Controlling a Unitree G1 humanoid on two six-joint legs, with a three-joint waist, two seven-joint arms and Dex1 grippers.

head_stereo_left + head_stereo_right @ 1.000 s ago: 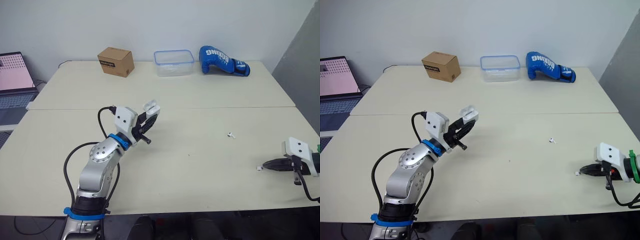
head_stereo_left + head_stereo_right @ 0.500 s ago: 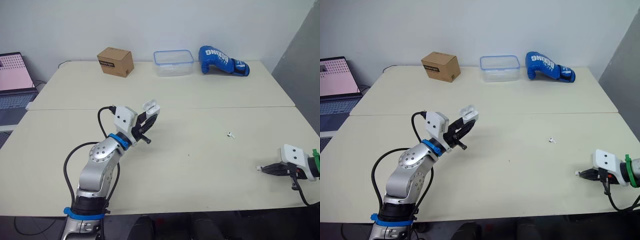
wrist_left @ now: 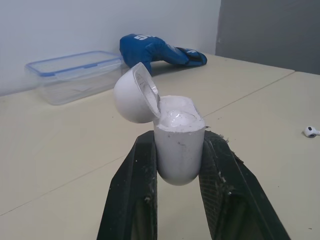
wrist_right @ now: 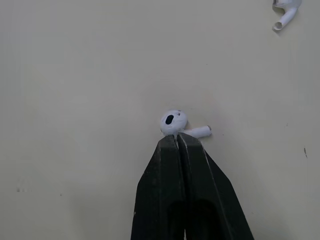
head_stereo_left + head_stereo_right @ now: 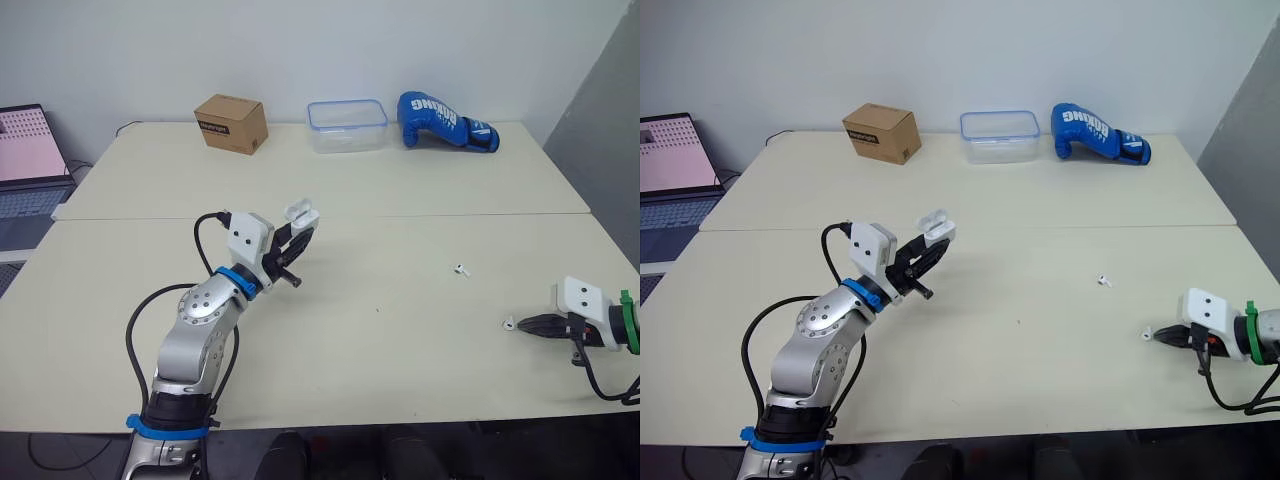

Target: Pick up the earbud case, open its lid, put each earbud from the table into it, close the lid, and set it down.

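My left gripper (image 5: 299,233) is raised over the left middle of the table and is shut on the white earbud case (image 3: 177,135). The case stands upright between the fingers with its lid flipped open. Near the table's right front, my right gripper (image 5: 522,323) is shut, low over the surface, with a white earbud (image 4: 173,121) lying just in front of its tips. A second earbud (image 5: 460,268) lies loose on the table, farther back and to the left of the right gripper.
Along the back edge stand a cardboard box (image 5: 232,123), a clear plastic container with a blue rim (image 5: 347,125) and a blue boxing glove (image 5: 445,120). A laptop (image 5: 25,150) sits off the table's far left. A seam runs across the table (image 5: 450,214).
My right gripper has moved left and a little away from the front edge, the earbud staying at its tips. The left gripper and the open case have held still.
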